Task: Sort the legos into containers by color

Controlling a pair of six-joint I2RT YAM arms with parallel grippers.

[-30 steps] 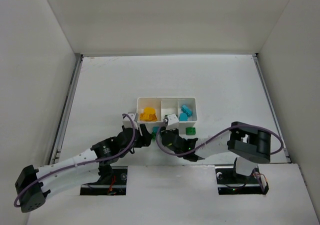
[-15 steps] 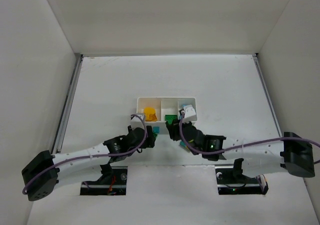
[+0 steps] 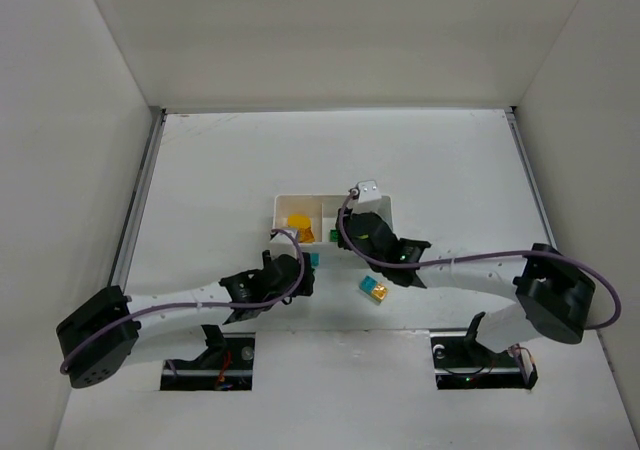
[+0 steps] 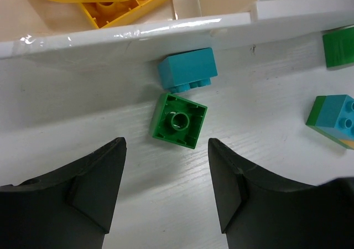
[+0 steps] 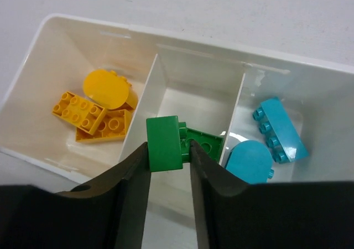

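Right claw (image 5: 168,149) pinches a green lego (image 5: 164,143) above the tray's (image 5: 193,58) middle compartment. Left claw (image 4: 166,152) gapes wide over the worktop (image 4: 77,122) — upturned green brick (image 4: 179,120) just ahead, cyan brick (image 4: 187,69) beside the tray's near wall.

Right claw (image 3: 346,232) with lego (image 3: 333,236) over tray (image 3: 279,208)

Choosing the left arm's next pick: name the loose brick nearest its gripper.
The upturned green brick, just ahead of the open left gripper; the cyan brick lies beyond it, by the tray.
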